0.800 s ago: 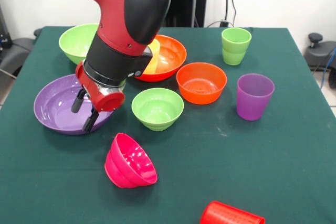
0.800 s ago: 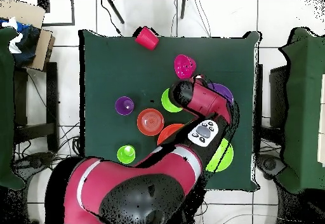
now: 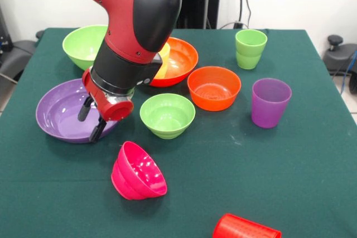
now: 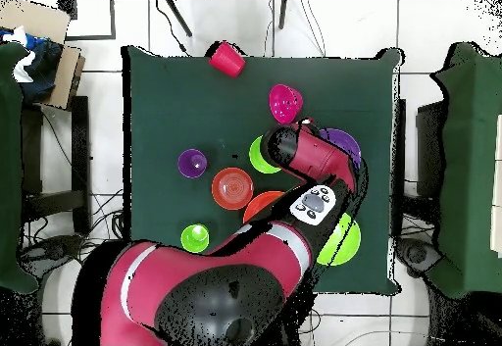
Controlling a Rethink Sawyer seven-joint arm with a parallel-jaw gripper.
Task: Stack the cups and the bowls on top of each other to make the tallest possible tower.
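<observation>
My gripper (image 3: 90, 121) is open and empty, with its fingertips over the near right rim of the large purple bowl (image 3: 58, 112). To its right stand the small lime green bowl (image 3: 167, 115) and the small orange bowl (image 3: 214, 87). The small magenta-pink bowl (image 3: 138, 172) lies tipped on its side in front. The large orange bowl (image 3: 183, 59) holds the yellow cup (image 3: 163, 62), mostly hidden behind my arm. The large lime green bowl (image 3: 82, 45) is at the back left. The light green cup (image 3: 250, 48) and the purple cup (image 3: 270, 102) stand upright at the right. The red cup (image 3: 245, 228) lies on its side at the front edge.
Everything sits on a green cloth table (image 3: 290, 165). In the overhead view my arm (image 4: 314, 180) covers the gripper and part of the large bowls. The red cup (image 4: 226, 59) lies at the table's far edge there, next to the magenta-pink bowl (image 4: 284, 102).
</observation>
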